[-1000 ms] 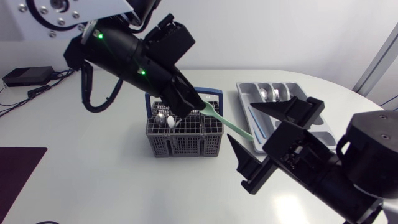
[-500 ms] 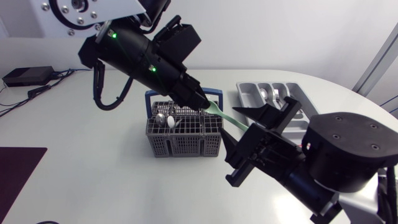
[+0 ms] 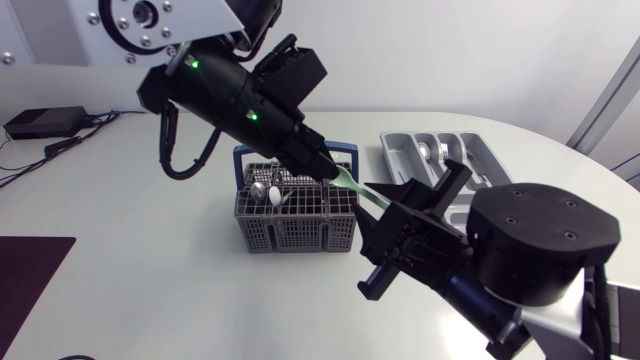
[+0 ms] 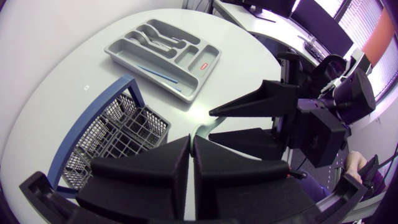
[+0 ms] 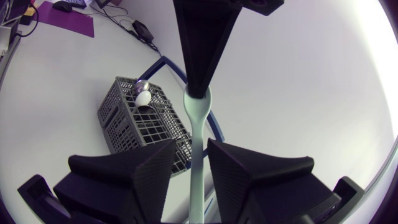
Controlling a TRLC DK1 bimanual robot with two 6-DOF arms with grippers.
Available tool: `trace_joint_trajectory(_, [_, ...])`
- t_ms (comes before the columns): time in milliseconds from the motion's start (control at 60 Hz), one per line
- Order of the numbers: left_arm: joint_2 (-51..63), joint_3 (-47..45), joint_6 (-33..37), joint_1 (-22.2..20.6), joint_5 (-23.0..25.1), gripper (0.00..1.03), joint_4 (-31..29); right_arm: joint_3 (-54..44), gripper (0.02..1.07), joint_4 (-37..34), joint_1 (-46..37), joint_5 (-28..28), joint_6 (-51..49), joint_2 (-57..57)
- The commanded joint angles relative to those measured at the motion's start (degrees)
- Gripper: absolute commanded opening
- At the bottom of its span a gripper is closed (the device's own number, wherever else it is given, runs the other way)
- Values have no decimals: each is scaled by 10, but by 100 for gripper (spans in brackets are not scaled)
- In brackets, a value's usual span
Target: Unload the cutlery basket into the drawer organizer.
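Head view: left gripper (image 3: 325, 170) clenched on one end of a pale green utensil (image 3: 365, 190), held above the cutlery basket (image 3: 295, 228). The utensil's free end lies between the spread fingers of the right gripper (image 3: 385, 215). The drawer organizer (image 3: 390, 155) sits on the tabletop (image 3: 150, 270) behind the right gripper, with silver cutlery in it. The basket holds a silver spoon (image 3: 258, 190).

Left wrist view: left gripper (image 4: 191, 142) pressed together. The right gripper (image 4: 214, 124) is directly ahead and released, the basket (image 4: 118, 140) is beside the left gripper, and the organizer (image 4: 205, 62) is farther ahead.

Right wrist view: right gripper (image 5: 194, 155) released. The utensil (image 5: 198, 130) runs up the gap between its fingers, and whether it touches them cannot be told. Ahead, the left gripper (image 5: 199, 90) grasps the utensil's rounded end. The basket (image 5: 137, 121) is below and beside it.
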Motion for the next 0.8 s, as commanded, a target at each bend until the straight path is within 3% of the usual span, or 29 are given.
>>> trace_joint_trajectory(0, [13,-1,-17,-6,5,3,-3,12,38,12,5,7,-12,11])
trace_joint_trajectory(117, [11,-6,-17,-9,5,3,-3,14,37,14,5,9,-11,20])
trace_joint_trajectory(183, [11,-7,-17,-9,5,3,-3,14,29,18,5,11,-11,21])
trace_joint_trajectory(517, [10,-20,-15,-9,5,3,-3,20,25,26,5,17,-12,33])
trace_joint_trajectory(783, [4,-28,-14,-10,6,3,-3,22,14,23,9,17,-13,43])
